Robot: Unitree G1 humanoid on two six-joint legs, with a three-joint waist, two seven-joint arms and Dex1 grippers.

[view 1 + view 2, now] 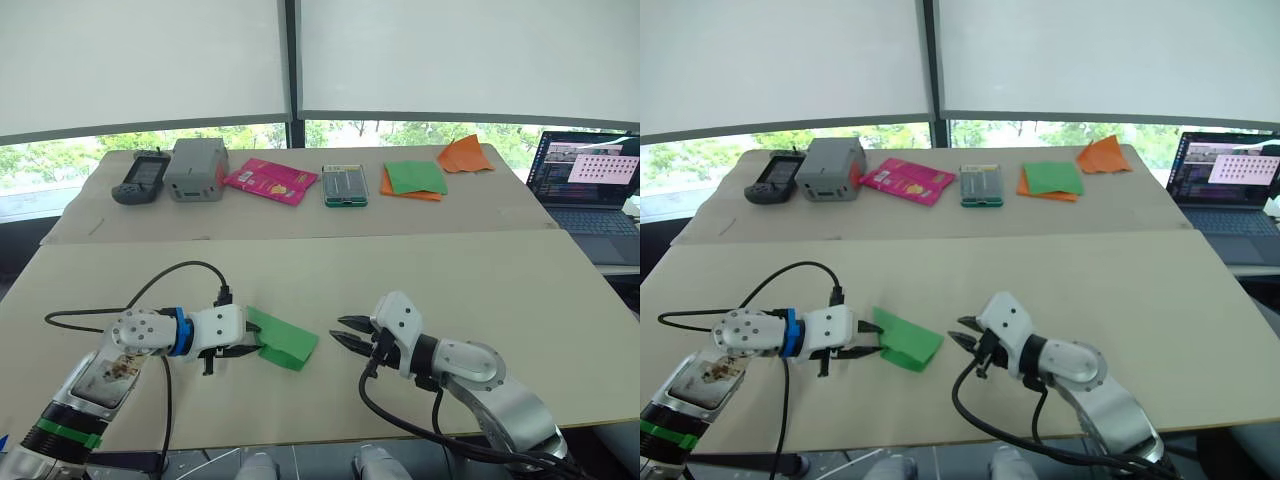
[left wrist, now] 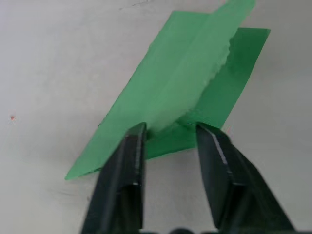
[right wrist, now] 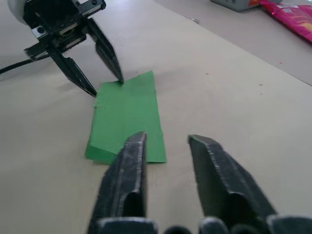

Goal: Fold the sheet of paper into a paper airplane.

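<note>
Beige table (image 1: 480, 300) – sheet of paper (image 1: 284, 338) folded double, upper flap lifted

Bright green against pale beige, with scattered colour on the far table

The folded sheet of paper (image 1: 283, 339) is plain bright green on a beige table (image 1: 480, 290). Both grippers, left (image 1: 248, 348) and right (image 1: 345, 331), have black fingers on white-and-silver arms; the left wrist bears a blue ring. Beyond lie a magenta packet (image 1: 270, 180), a grey box (image 1: 196, 169), a green sheet on orange (image 1: 413, 179), and crumpled orange paper (image 1: 464, 154).
</note>
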